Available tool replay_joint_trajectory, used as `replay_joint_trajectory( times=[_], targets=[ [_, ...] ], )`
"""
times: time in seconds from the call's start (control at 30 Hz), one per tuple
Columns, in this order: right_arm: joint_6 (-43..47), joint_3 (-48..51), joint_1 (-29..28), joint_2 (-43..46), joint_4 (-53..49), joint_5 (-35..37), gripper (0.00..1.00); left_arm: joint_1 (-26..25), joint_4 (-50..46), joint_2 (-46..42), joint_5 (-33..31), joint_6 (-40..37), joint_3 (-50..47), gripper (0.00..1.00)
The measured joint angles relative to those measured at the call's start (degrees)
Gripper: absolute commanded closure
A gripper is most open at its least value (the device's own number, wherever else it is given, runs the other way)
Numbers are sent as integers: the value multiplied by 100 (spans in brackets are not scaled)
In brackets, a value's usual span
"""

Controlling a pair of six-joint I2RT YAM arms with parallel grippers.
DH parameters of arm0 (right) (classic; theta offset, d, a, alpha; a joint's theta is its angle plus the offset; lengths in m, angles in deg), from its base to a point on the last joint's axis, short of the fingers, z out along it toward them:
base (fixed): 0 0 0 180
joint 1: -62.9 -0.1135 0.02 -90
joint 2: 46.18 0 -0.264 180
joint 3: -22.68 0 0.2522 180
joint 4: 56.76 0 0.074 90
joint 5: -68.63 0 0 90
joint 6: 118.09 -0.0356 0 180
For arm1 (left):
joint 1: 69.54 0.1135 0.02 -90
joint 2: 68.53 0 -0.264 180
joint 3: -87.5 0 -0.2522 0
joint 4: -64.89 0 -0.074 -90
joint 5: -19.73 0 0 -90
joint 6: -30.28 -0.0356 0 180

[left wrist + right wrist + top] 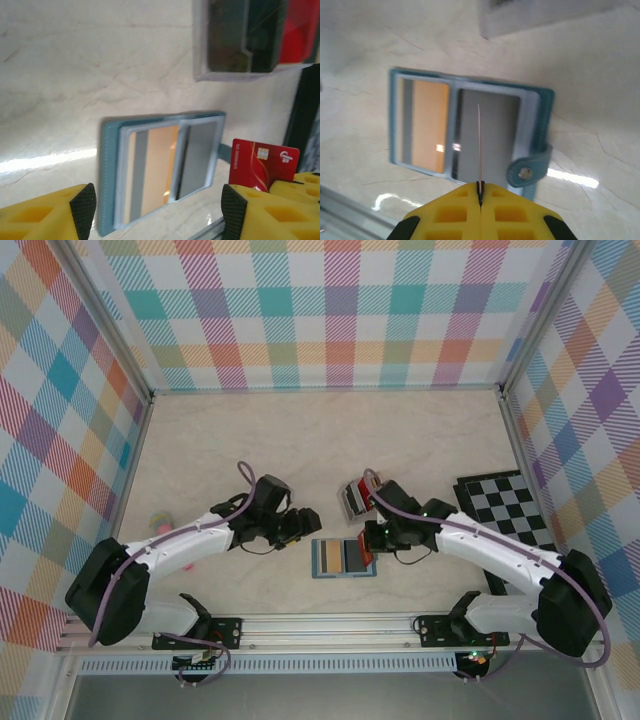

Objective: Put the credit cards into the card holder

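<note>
- Between both arms, card holder (343,558) lies open flat, gold card (425,122) and grey card (495,135) slotted.
- Right gripper (480,187) pinches red card (262,161) edge-on over grey side; left gripper (157,212) spread, empty.

White arms (165,552), black joints (268,496), purple cables (244,472), yellow black-tipped gripper fingers (35,217).

The card holder (344,558), near the table's (300,440) front edge, is teal-blue outside and paler blue within. One pocket shows a gold-orange card (157,170), the other a grey card (490,135). The red card (262,160) bears a gold chip and white lettering. The left gripper (157,207) and right gripper (480,192) are bright yellow with black pads. A black-and-white chequered board (510,505) lies at the right edge. The table is pale cream, faintly veined.
</note>
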Motion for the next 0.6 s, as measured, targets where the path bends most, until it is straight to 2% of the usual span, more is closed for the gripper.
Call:
replay_joint_trajectory(
  times=[0.17, 0.6],
  targets=[
    [-271, 286, -57, 0, -9, 367, 96, -201, -24, 190, -127, -15, -24, 35],
    [-417, 640, -57, -26, 446, 343, 96, -437, 212, 728, -131, -11, -122, 44]
  ],
)
